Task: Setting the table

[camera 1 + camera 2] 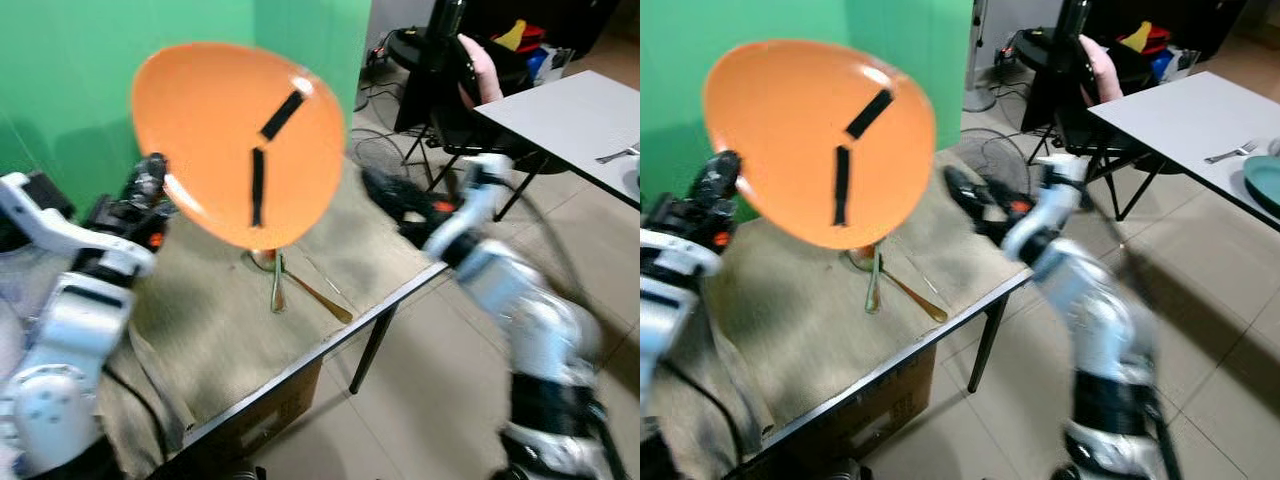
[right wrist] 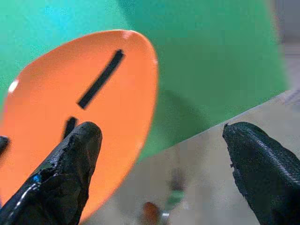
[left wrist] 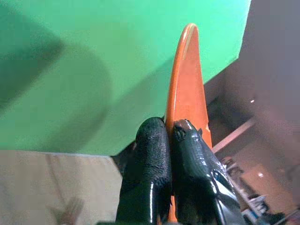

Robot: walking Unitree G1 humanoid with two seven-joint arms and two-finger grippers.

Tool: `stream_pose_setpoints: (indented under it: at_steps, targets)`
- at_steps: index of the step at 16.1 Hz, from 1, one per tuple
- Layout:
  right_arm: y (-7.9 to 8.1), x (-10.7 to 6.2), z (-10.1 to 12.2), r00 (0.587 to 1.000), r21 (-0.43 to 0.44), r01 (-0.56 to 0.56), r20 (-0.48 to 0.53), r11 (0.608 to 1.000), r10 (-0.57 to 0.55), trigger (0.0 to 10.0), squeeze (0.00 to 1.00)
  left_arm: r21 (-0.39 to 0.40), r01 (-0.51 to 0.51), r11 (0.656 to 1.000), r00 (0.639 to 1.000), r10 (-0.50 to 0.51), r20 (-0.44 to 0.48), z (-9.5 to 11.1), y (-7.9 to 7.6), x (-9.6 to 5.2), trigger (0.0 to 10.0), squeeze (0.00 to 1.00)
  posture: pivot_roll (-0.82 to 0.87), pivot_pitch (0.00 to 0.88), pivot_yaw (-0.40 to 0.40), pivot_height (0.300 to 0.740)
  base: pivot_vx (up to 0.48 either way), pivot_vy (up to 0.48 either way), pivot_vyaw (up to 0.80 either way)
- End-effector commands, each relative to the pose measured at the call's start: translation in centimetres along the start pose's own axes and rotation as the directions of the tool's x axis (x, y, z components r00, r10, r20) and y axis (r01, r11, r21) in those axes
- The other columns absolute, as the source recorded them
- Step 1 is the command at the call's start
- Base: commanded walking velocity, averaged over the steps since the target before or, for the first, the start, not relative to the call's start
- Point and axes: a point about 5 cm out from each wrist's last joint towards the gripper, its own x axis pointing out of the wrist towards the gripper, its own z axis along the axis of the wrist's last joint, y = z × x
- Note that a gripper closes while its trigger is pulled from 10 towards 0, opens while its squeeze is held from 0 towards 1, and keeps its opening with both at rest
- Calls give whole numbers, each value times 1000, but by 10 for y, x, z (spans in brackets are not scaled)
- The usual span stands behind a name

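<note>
Both eye views look forward and down from head height and share the orange plate (image 1: 240,145), the counter (image 1: 240,330) and the green wall (image 1: 70,80). The left wrist view sits close, facing the plate's edge. The right wrist view faces its black-striped face from farther off.

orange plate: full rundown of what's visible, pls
The orange plate is rounded-triangular, glossy and plastic-looking, with two black tape-like strips on its face. It is held in the air above the cloth-covered table, tilted steeply toward the camera. The left gripper pinches its rim edge-on, fingers shut. Nothing else touches it.
</note>
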Motion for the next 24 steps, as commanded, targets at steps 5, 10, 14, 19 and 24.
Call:
stream_pose_setpoints:
  at_steps: [5, 10, 14, 19, 24]
  targets:
    - [9, -3, -5, 1000, 118, 15, -13, 993, -13, 10000, 0, -8, 106, 994, 992, -107, -62, -18, -17, 1, 0, 0, -13, 34, -7, 740, 0, 0, 0]
    - [10, 10, -3, 986, 323, -135, -45, 937, 158, 10000, 0, -70, 198, 978, 974, -205, -100, -17, -21, -9, 0, 0, -3, 30, -22, 740, 0, 0, 0]
    - [14, 12, -8, 961, 414, -193, -103, 889, 257, 4980, 0, -156, 258, 953, 961, -270, -61, -12, -25, -10, 0, 0, 6, 28, -34, 740, 0, 0, 0]
    - [18, 11, 0, 933, 510, -301, -19, 806, 360, 0, 0, -178, 284, 942, 938, -311, -154, -19, -24, -14, 0, 0, 4, 27, -32, 740, 0, 0, 0]
    - [25, 5, 4, 896, 524, -383, 12, 761, 443, 0, 0, -186, 279, 942, 937, -309, -161, -14, -20, -10, 0, 0, 2, 26, -25, 740, 0, 0, 0]
